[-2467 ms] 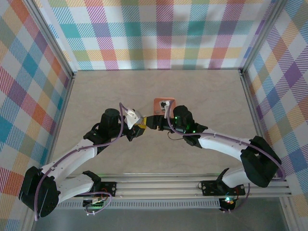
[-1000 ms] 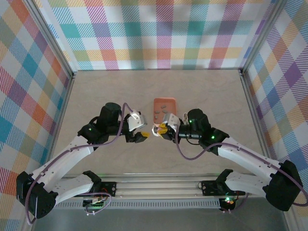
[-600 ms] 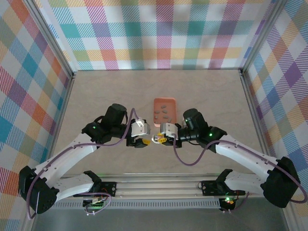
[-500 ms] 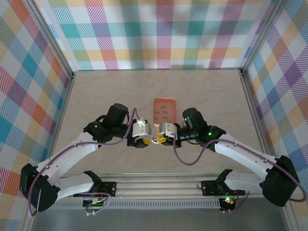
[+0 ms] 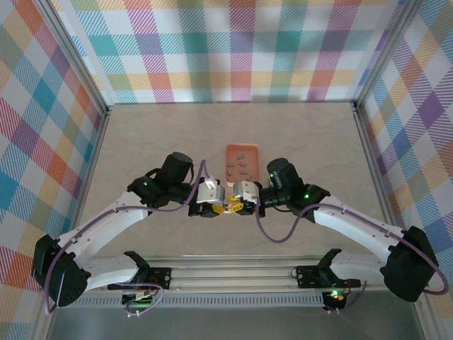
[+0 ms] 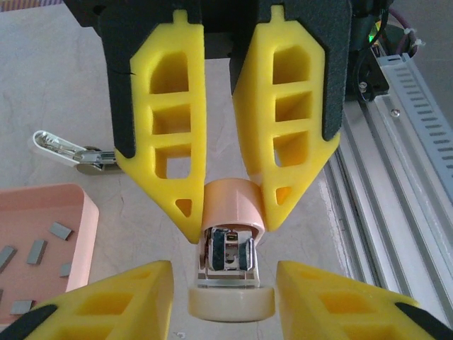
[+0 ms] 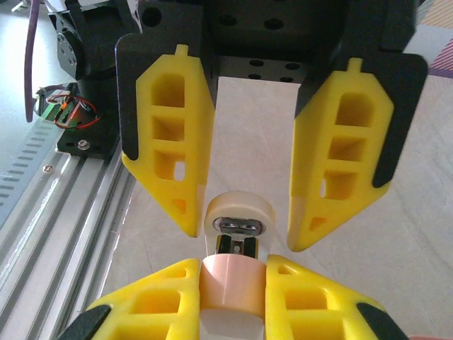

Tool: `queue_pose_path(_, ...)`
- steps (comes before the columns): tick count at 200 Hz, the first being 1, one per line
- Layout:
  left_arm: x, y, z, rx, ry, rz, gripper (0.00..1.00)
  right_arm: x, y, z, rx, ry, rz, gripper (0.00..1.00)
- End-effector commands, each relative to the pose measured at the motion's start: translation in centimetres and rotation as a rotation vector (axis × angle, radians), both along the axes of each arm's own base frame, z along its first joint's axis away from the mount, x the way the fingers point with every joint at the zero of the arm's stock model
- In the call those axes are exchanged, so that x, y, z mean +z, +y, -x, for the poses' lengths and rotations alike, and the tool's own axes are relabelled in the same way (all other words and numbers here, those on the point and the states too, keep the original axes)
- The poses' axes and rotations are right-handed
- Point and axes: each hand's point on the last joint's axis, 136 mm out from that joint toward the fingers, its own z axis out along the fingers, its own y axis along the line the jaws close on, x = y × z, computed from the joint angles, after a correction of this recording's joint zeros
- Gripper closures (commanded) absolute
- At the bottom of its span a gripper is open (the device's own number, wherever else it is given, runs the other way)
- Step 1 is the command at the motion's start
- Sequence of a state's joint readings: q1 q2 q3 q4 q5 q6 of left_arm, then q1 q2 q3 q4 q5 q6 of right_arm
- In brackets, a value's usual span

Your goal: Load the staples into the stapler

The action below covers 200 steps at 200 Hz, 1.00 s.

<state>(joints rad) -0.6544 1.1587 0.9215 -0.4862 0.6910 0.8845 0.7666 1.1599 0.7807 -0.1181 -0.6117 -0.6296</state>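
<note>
The right gripper [image 7: 232, 283] clamps the pink end of the tiny pink-and-cream metal stapler [image 6: 228, 244], offering its cream end to the left gripper [image 6: 225, 287], jaws slightly parted around it, probably for opening. Beyond, short grey staples [image 6: 35, 251] wait in the shallow orange tray [image 6: 90, 234].

Lab robot cell: plaid walls [image 5: 241, 49], aluminium frame [image 5: 241, 273], beige tabletop [image 5: 141, 142].

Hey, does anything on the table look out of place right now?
A small white-and-metal piece lies loose on the table, outside the orange tray; possibly a part pulled from the stapler.
</note>
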Motion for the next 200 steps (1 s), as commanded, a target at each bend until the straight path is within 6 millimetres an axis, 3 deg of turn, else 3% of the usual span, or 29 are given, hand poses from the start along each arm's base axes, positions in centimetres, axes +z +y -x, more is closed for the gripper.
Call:
queue_pose_path(1, 0.8, -0.4, 0.7, -0.045, -0.002, 0.007, 0.59, 1.8, 0.6, 0.0, 0.033, -0.030, -0.053, 0.96)
queue_pose_path(22, 0.7, -0.3, 0.7, -0.046, 0.005, -0.008, 0.62, 1.9, 0.5, 0.0, 0.032, -0.033, -0.055, 0.96)
queue_pose_path(57, 0.8, -0.2, 0.8, -0.051, 0.006, -0.022, 0.79, 1.9, 0.4, 0.0, 0.019, -0.038, -0.054, 0.95)
queue_pose_path(69, 0.9, -0.1, 0.6, -0.042, -0.002, -0.028, 0.85, 1.8, 0.2, -0.3, -0.006, -0.036, -0.047, 0.89)
queue_pose_path(81, 0.9, 0.1, 0.3, -0.019, -0.011, -0.039, 0.88, 1.7, -0.2, -0.8, -0.064, -0.014, -0.043, 0.75)
queue_pose_path(99, 0.9, 0.3, -0.8, 0.042, -0.037, -0.060, 0.94, 1.5, -0.9, -1.5, -0.195, 0.086, -0.056, 0.52)
queue_pose_path(120, 0.7, 0.7, -1.6, 0.081, -0.072, -0.082, 0.97, 1.7, -1.4, -2.1, -0.329, 0.264, -0.100, 0.38)
queue_pose_path(165, 0.8, 0.9, -1.9, 0.098, -0.100, -0.083, 0.98, 1.2, -0.9, -3.5, -0.560, 0.707, -0.110, 0.29)
queue_pose_path(200, 0.9, 1.1, -1.8, 0.098, -0.104, -0.079, 0.98, 1.0, -0.1, -3.4, -0.565, 0.827, -0.124, 0.28)
